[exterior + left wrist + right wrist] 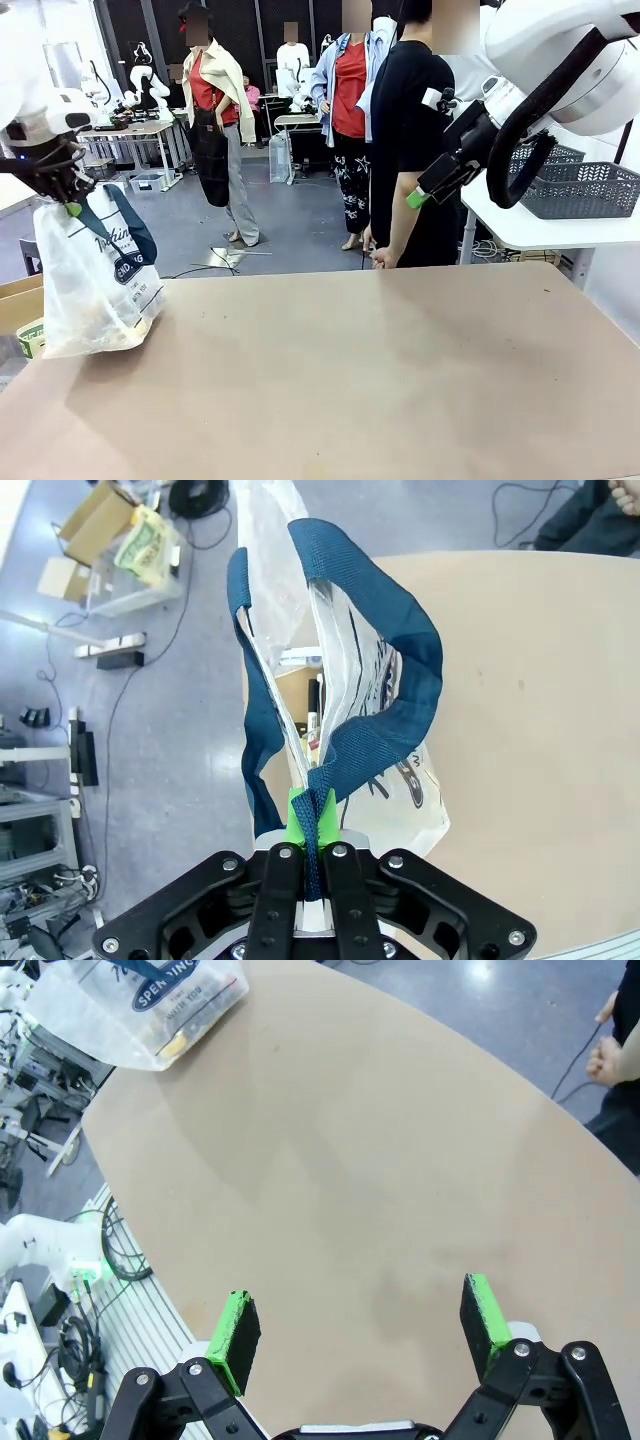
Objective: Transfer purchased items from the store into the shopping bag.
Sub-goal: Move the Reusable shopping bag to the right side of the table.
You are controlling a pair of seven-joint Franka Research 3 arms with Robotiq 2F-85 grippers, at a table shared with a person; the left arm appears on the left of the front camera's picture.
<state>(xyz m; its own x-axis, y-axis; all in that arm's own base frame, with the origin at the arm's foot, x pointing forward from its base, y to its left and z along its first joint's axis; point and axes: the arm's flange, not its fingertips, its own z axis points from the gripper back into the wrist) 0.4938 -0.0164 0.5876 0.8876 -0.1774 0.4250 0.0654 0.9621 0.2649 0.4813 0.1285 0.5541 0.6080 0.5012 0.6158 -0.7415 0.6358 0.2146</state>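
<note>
Hanging from the left hand (312, 815), clamped on its blue strap (385, 735), the shopping bag (92, 275) rests on the counter (380, 380); the right hand (362, 1325) gapes apart.

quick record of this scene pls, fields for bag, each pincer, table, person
bag: shopping bag at the table's left edge, some goods inside
left pincer: shut on the bag's blue handles, holding them up
right pincer: open, empty, above bare tabletop
table: brown top
person: in black, standing at the far side
</note>
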